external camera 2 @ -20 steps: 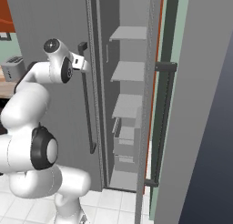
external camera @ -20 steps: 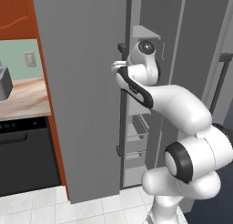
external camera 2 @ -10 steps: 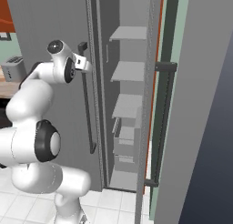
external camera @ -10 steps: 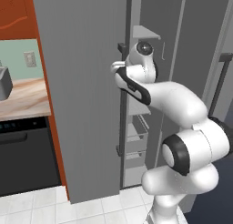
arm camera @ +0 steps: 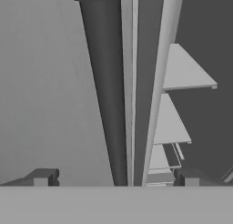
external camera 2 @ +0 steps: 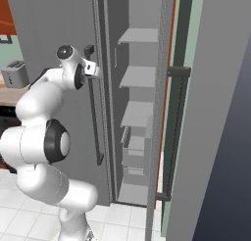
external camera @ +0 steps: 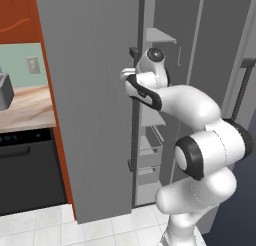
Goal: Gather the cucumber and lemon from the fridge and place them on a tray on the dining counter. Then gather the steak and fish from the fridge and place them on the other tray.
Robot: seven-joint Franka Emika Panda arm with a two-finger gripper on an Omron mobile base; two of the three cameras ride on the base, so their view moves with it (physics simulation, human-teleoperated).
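The tall grey fridge has its left door [external camera: 95, 105] shut, with bare grey shelves [external camera 2: 137, 76] showing through the open right side. My gripper [external camera 2: 93, 68] is at the upper end of that door's dark vertical handle [external camera 2: 95, 122]. In the hand view the handle [arm camera: 107, 104] runs up between my two fingertips [arm camera: 43, 176], and the gripper [arm camera: 116, 177] is open around it without touching it. In the left base view the gripper [external camera: 130, 72] sits right at the door's edge. The cucumber, lemon, steak, fish and trays are out of view.
The fridge's right door [external camera 2: 215, 112] stands swung open with its own dark handle [external camera 2: 176, 132] close on my right. To the left are a wooden counter [external camera: 25, 107] with a toaster [external camera 2: 14, 73], a dark appliance front [external camera: 25, 175] and white floor tiles [external camera: 60, 220].
The arm's elbow has swung upward and outward while the hand stayed at the door handle, edging slightly closer. The jaws have stayed open.
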